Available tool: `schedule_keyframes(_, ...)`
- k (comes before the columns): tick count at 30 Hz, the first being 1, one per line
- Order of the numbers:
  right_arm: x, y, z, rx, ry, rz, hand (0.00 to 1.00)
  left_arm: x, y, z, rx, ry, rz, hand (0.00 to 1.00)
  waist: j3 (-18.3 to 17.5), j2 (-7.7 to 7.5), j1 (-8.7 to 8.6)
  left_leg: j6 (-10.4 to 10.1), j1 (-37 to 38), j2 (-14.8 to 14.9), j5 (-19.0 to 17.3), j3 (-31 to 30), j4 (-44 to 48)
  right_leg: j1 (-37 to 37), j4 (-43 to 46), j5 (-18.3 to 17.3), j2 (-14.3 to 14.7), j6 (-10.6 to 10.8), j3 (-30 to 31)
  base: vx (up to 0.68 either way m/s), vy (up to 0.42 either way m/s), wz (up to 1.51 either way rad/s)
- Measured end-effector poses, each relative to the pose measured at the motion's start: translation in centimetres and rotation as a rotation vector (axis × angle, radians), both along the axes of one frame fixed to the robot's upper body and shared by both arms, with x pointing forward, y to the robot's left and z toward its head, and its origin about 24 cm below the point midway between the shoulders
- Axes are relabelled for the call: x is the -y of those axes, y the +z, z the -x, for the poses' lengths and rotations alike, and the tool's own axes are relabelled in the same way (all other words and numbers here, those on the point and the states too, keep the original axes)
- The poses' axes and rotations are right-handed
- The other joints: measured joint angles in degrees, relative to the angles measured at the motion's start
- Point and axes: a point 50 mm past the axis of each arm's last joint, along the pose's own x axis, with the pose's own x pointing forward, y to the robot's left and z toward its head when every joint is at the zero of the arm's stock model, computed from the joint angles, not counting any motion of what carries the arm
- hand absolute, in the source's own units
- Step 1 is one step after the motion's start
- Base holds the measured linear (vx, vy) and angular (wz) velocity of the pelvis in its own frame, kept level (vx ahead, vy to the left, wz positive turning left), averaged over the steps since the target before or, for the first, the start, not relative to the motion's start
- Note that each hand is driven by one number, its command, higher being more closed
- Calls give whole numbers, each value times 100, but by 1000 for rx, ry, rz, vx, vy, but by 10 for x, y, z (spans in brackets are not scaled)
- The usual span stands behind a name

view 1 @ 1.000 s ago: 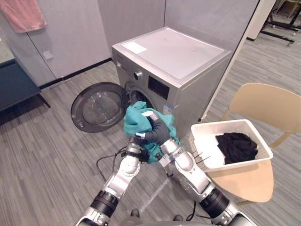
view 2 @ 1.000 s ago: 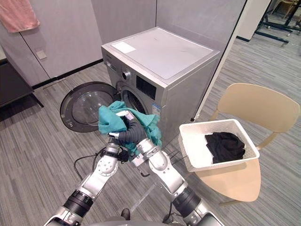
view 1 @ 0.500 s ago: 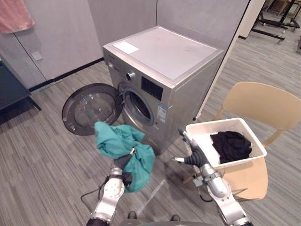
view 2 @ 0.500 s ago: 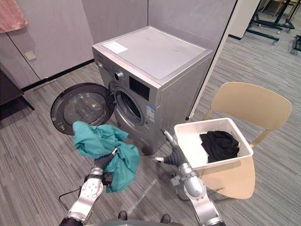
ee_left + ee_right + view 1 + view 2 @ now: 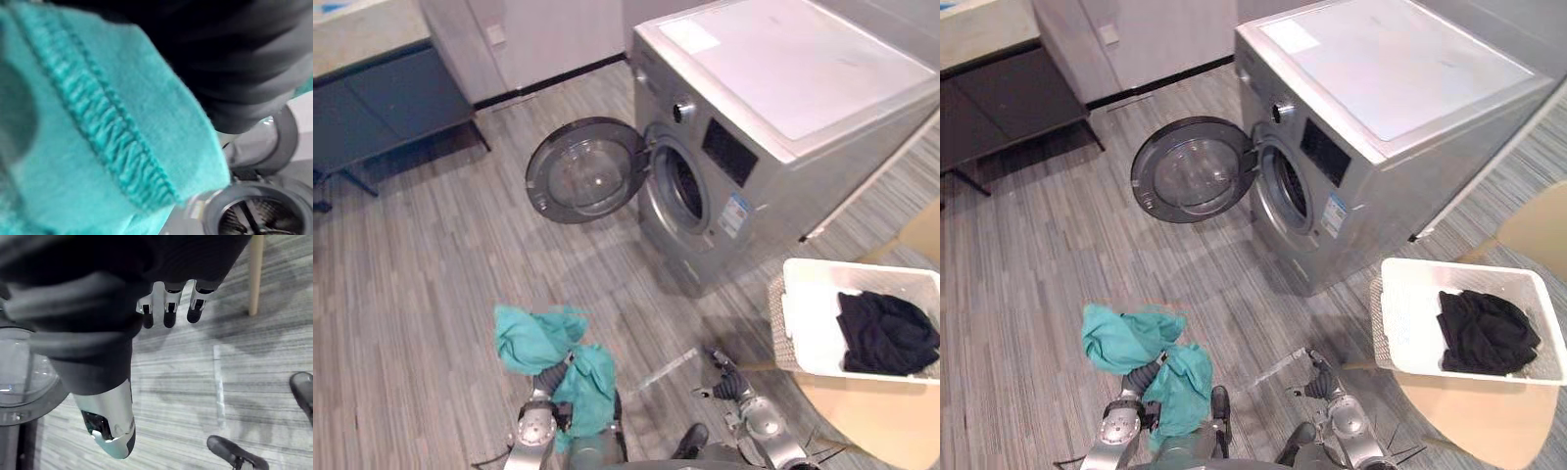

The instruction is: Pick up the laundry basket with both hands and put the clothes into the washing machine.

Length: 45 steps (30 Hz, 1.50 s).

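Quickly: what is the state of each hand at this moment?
Left hand: wrapped in the teal garment, which drapes over it; closed, gripping it.
Right hand: open, holding nothing.

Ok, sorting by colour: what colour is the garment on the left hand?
Teal; the garment shows best in the left wrist view.

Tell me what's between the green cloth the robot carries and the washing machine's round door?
Only bare grey floor. The left eye view shows that stretch empty between the teal cloth and the open washer door.
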Motion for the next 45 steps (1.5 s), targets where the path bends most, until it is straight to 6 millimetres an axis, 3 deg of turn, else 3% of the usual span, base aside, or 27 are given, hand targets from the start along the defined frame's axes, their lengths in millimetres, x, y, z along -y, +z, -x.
schedule_keyframes(3,3,-6,4,-40,-97,-30,0,2,-9,11,-65,-14,20,100,53,-76,-3,167,24,-297,-174,-201,82,130,248,-172,-314,252,-233,162,116,46)
schedule_keyframes(5,10,-11,12,-72,-170,-42,0,1,-12,20,-87,-20,28,100,145,-248,-53,280,45,-610,-773,-346,593,106,1503,-683,-1061,409,-174,146,114,43)
schedule_keyframes(6,12,-11,14,-75,-182,-43,0,1,-13,24,-101,-21,31,100,159,-264,-79,315,67,-690,-882,-412,716,50,1908,-725,-1254,316,-32,174,127,60)
schedule_keyframes(7,14,-12,17,-80,-208,-46,0,1,-14,27,-111,-22,30,100,199,-331,-184,429,153,-811,-1087,-546,940,-257,2886,-581,-1541,-91,638,220,135,57)
schedule_keyframes(8,15,-12,18,-82,-214,-45,0,0,-13,26,-105,-23,27,100,199,-295,-238,495,231,-846,-1165,-630,1043,-504,3412,-365,-1556,-393,1155,345,154,63)
schedule_keyframes(9,13,-14,21,-89,-218,-53,0,-4,-12,25,-104,-32,12,100,247,-223,-278,538,350,-792,-1300,-821,1157,-960,4061,-531,-1314,-194,2040,364,82,57)
schedule_keyframes(10,8,-13,20,-80,-221,-73,0,-5,-8,19,-82,-48,0,100,249,-259,-289,555,465,-714,-1369,-984,1152,-1277,4201,-921,-843,-21,2433,350,41,59)
schedule_keyframes(12,9,-12,20,-71,-230,-81,0,-7,-3,8,-54,-68,-14,100,320,-279,-337,582,693,-708,-1389,-1184,1000,-1621,3943,-1079,-484,-80,2448,375,-30,66)
schedule_keyframes(14,12,-9,16,-56,-240,-84,0,-3,0,-2,-29,-82,-12,100,409,-252,-432,523,1002,-646,-1387,-1413,775,-1880,2971,-1035,-148,-73,2198,394,-56,62)
schedule_keyframes(16,12,-10,18,-56,-247,-83,0,-1,4,-11,-5,-97,-14,100,402,-303,-529,366,1203,-652,-1491,-1581,594,-2067,1556,-452,62,-155,1974,342,-83,61)
schedule_keyframes(17,13,-8,18,-47,-254,-89,0,3,4,-11,-6,-108,-6,100,384,-318,-589,246,1364,-628,-1666,-1708,603,-2104,1415,-37,93,-388,2038,428,-129,65)
schedule_keyframes(18,13,-8,19,-45,-256,-90,0,7,3,-11,-7,-124,-3,100,313,-341,-623,147,1423,-582,-1757,-1757,629,-2064,1469,95,125,-531,2017,519,-164,76)
schedule_keyframes(21,10,-6,19,-33,-271,-113,0,20,5,-17,8,-159,32,100,337,-161,-597,-199,739,-208,-1907,-1175,2637,-1637,1400,55,332,-782,1750,636,-201,35)
schedule_keyframes(22,9,-4,18,-17,-267,-119,0,24,4,-15,6,-145,51,100,378,-44,-568,-512,269,108,-1586,-844,4115,-1268,1233,-35,578,-880,1766,554,-167,-52)
schedule_keyframes(23,4,1,15,13,-265,-141,0,28,6,-11,17,-140,68,100,388,-36,-455,-531,-229,551,-1329,-637,5533,-839,1036,-145,857,-955,1994,554,-167,-71)
schedule_keyframes(25,1,6,9,49,-278,-155,0,33,10,-15,43,-155,77,100,419,-123,-337,-386,-560,818,-1421,-425,6174,-446,852,-169,985,-986,2316,452,-84,-104)
schedule_keyframes(27,-1,8,8,64,-290,-159,0,41,16,-22,78,-175,91,100,420,-232,-253,-204,-855,876,-1534,-342,5723,-141,558,-163,982,-977,2685,433,-30,-100)
schedule_keyframes(30,1,4,5,42,-304,-153,0,46,20,-30,98,-194,100,100,428,-251,-255,-301,-921,530,-1658,-1246,3473,2,439,-152,995,-850,3376,306,145,-118)
schedule_keyframes(32,2,3,1,37,-306,-146,0,47,19,-30,92,-193,99,100,415,-230,-247,-585,-712,291,-1419,-2223,2110,12,446,-180,1015,-568,3927,314,270,-162)
schedule_keyframes(33,6,3,2,39,-305,-135,0,49,16,-27,78,-191,105,100,389,-105,-255,-734,-595,354,-823,-2407,1597,83,455,-307,1099,-332,4209,236,278,-143)
schedule_keyframes(34,13,2,6,28,-309,-116,0,53,12,-22,56,-197,112,100,342,51,-274,-742,-561,477,-730,-2357,1635,131,490,-442,1185,-175,4420,257,382,-143)
schedule_keyframes(36,7,-3,16,-2,-329,-137,0,49,10,-27,42,-234,82,100,304,-294,-337,-561,-394,261,-871,-1818,1775,6,798,-583,831,43,4767,198,378,-98)
schedule_keyframes(38,2,-6,21,-17,-329,-150,0,39,10,-26,36,-235,54,100,256,-384,-313,-340,-123,168,-1077,-1192,1778,-153,1073,-608,631,222,5109,58,279,-119)
schedule_keyframes(40,-1,-5,18,-15,-303,-149,0,32,9,-23,28,-226,36,100,256,-382,-309,-205,78,156,-1186,-650,1721,-384,1231,-547,445,352,4943,-26,235,-142)
schedule_keyframes(42,-4,-5,15,-17,-285,-151,0,25,8,-19,16,-215,24,100,254,-385,-327,-149,259,167,-1218,-119,1564,-548,1210,-453,127,373,3898,-89,133,-132)
schedule_keyframes(44,-3,-6,13,-21,-281,-144,0,21,5,-14,2,-184,26,100,238,-302,-414,-131,541,291,-1241,403,1325,-547,1031,-268,-218,57,2445,-65,37,-119)
schedule_keyframes(45,-3,-6,13,-24,-281,-142,0,20,5,-14,3,-180,25,100,237,-290,-417,-141,615,337,-1245,538,1257,-502,998,-216,-312,-24,2111,-28,2,-116)
